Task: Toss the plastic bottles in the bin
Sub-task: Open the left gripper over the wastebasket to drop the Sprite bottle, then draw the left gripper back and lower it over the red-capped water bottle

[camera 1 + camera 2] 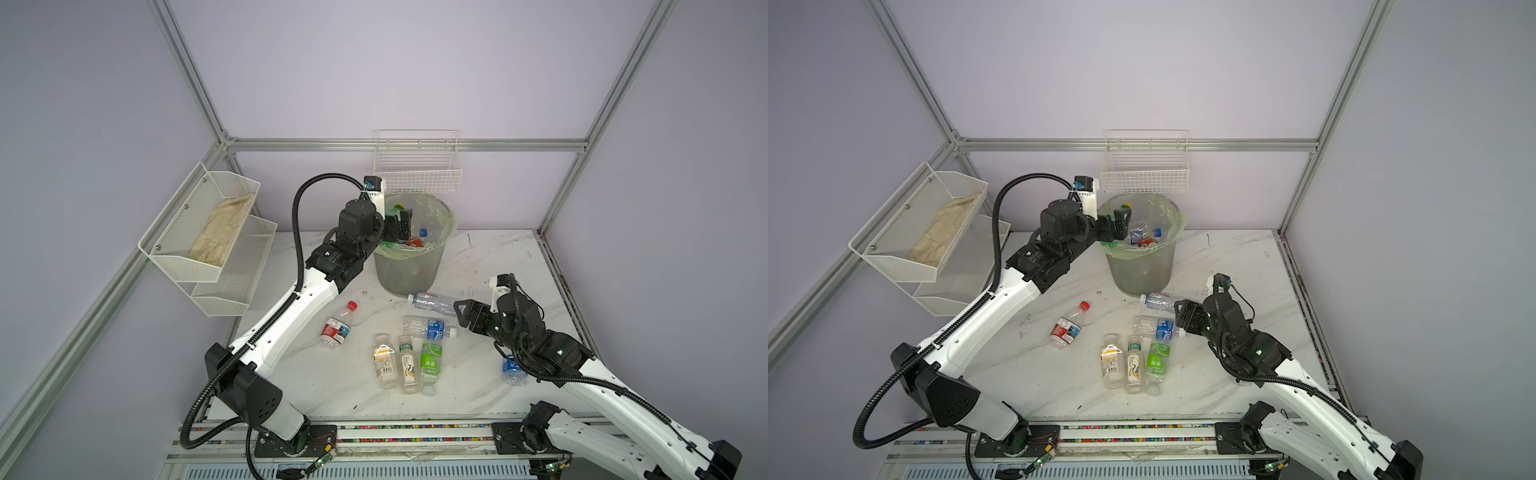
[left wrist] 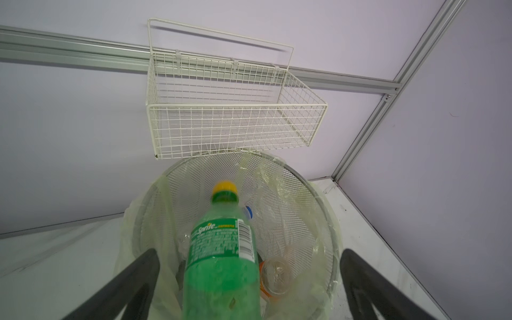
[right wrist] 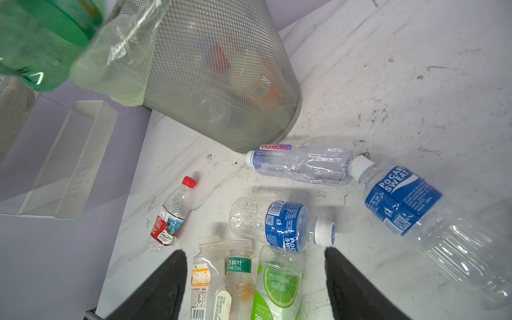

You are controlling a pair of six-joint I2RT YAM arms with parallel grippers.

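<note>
My left gripper (image 1: 397, 224) (image 2: 249, 279) hangs over the bin (image 1: 407, 274) (image 2: 318, 194) with its fingers spread wide. A green plastic bottle with a yellow cap (image 2: 221, 249) (image 1: 391, 212) sits loose between them, with a gap on each side. Other bottles lie inside the bin. My right gripper (image 1: 463, 313) (image 3: 256, 263) hovers open and empty above several bottles on the table. Among them are a clear one (image 3: 302, 163) by the bin's foot, a blue-labelled one (image 3: 282, 224) and a red-capped one (image 1: 337, 328).
A white wire basket (image 1: 417, 172) hangs on the back wall just above the bin. On the left wall is a white mesh two-tier shelf (image 1: 208, 232) holding a cloth. Another blue-labelled bottle (image 1: 513, 370) lies partly under my right arm. Aluminium posts frame the marble table (image 1: 498, 257).
</note>
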